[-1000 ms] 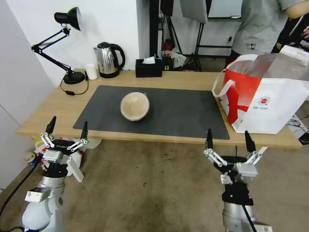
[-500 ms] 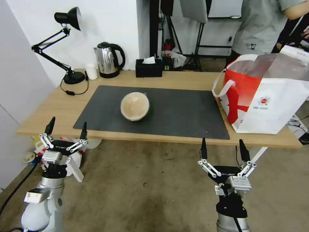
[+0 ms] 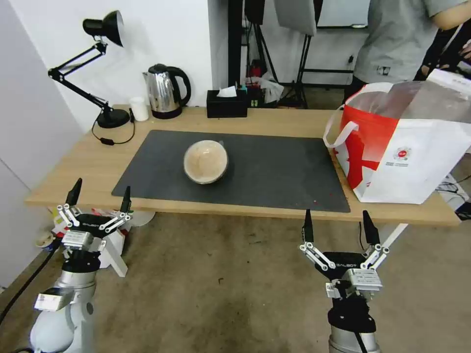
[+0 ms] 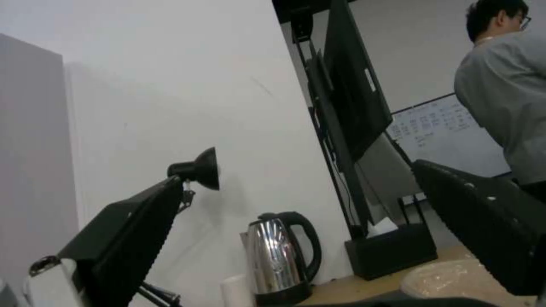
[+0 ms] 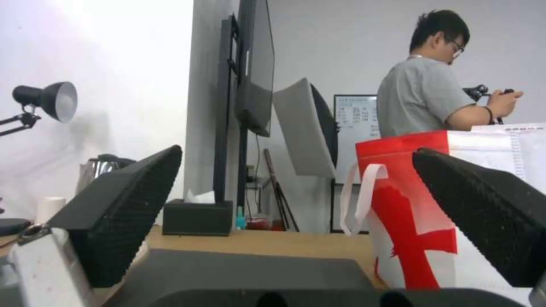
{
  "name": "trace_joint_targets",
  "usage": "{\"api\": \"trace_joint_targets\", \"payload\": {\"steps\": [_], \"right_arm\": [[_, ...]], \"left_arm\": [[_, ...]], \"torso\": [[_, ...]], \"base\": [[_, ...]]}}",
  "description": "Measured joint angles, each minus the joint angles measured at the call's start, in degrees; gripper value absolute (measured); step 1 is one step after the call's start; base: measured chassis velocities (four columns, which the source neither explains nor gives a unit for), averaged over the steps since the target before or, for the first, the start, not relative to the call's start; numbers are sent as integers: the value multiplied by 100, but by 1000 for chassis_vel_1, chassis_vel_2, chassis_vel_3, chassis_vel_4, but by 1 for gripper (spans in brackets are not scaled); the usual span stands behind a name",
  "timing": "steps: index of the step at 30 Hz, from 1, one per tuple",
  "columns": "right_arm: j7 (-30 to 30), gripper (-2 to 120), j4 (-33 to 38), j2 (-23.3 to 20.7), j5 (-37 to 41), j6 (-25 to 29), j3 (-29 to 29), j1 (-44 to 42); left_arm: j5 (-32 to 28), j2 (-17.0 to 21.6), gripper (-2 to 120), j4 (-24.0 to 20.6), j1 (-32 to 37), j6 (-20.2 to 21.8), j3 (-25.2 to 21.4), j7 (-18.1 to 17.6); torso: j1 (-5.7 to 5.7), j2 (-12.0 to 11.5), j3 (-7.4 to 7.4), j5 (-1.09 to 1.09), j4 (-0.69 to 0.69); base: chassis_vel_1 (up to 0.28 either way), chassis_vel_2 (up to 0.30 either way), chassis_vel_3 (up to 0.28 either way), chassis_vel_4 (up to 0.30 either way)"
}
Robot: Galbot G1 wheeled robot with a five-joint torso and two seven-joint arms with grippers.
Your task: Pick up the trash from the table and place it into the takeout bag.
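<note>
A: Where's the trash?
B: 1 beige-filled bowl (image 3: 205,161) sits mid-mat (image 3: 274,166) on the table (image 3: 88,166); the takeout bag (image 3: 407,147) stands at its right end.
A: The grippers?
B: Left gripper (image 3: 99,196) and right gripper (image 3: 337,228) hang in front of and above the front edge, both spread wide, holding nothing.

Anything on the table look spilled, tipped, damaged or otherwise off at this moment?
Nothing major. The beige-filled bowl sits upright on the grey mat, and the takeout bag stands open at the table's right end. A few small red specks dot the mat's near right edge. Both grippers, left and right, hang open before the table.
</note>
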Motion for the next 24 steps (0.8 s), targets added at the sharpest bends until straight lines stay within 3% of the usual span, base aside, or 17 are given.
{"api": "trace_joint_targets", "payload": {"steps": [24], "right_arm": [[2, 100, 0, -5, -31, -86, -24, -7]], "left_arm": [[-134, 7, 100, -65, 40, -112, -59, 148]], "torso": [[0, 0, 0, 0, 0]], "base": [[0, 0, 0, 0]]}}
